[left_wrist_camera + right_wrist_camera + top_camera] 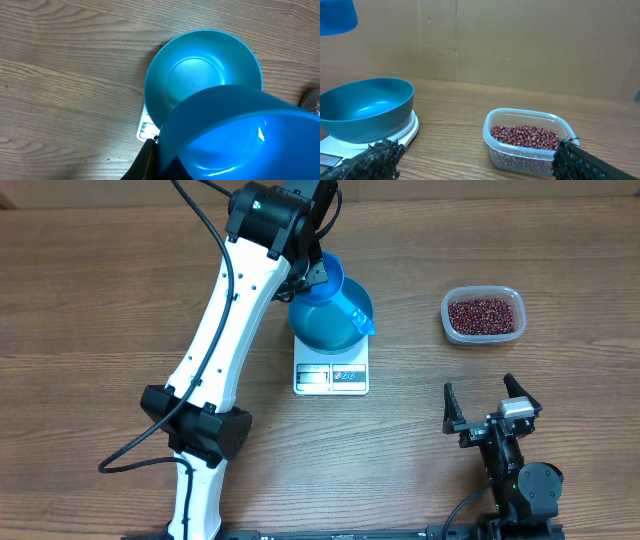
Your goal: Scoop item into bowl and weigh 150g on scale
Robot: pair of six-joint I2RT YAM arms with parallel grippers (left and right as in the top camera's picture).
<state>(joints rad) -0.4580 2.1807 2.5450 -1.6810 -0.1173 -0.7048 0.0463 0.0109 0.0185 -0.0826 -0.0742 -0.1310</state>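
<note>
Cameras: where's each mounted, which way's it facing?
Overhead: above the table, looking straight down at bowl, scale, tub of beans; left arm and right arm show.
Left wrist: over the bowl, looking down; left gripper, shut on the blue scoop, in the foreground.
Right wrist: low, facing level toward the back wall; open right gripper at the bottom edge.
Shared: all three show the bowl on the scale.

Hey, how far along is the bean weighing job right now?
Done: the bowl sits on the scale, but empty. In hand: the left gripper holds an empty scoop above it; the right gripper is open, holding nothing. Left: the beans are in the tub, so scooping and weighing remain.
</note>
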